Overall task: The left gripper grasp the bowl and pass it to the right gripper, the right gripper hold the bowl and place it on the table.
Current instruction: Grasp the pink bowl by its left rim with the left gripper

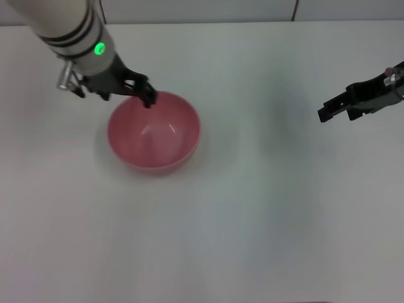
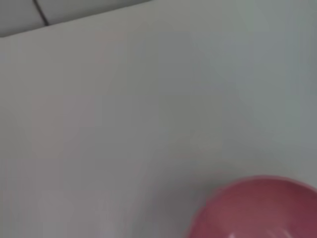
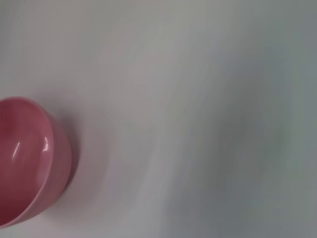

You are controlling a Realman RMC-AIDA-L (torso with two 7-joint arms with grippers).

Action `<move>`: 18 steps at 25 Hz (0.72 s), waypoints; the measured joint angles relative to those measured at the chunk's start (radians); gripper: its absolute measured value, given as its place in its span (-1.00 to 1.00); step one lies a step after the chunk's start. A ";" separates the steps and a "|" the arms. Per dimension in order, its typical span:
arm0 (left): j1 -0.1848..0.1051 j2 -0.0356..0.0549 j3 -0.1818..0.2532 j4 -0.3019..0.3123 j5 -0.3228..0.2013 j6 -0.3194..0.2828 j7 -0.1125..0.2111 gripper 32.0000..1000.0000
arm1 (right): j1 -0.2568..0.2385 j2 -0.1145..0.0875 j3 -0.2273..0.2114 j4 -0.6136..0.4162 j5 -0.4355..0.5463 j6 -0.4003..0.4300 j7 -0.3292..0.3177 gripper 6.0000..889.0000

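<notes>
While the left gripper is moving above the bowl's far rim, nothing is lifted yet.
Its jaws are over the rim at about eleven o'clock on the bowl, one fingertip seemingly just above the inside of the lip, and they are open, not yet pinched on the wall. The bowl rests upright on the table, left of centre. The right gripper hangs well apart at three o'clock, its jaws likewise open. The risk: a thin-rim pinch on smooth plastic could slip or tip the bowl during the lift, and an off-centre hold would swing it at handover.
</notes>
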 joint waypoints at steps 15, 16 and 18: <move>0.023 -0.0020 -0.133 -0.176 0.019 0.088 0.095 0.62 | 0.003 0.000 0.007 0.005 0.002 -0.015 -0.008 0.67; 0.023 -0.0027 -0.133 -0.182 0.017 0.092 0.096 0.61 | 0.004 0.000 0.007 0.005 0.002 -0.018 -0.008 0.67; 0.023 -0.0034 -0.133 -0.194 0.010 0.100 0.099 0.60 | 0.007 0.000 0.007 0.005 0.002 -0.023 -0.009 0.67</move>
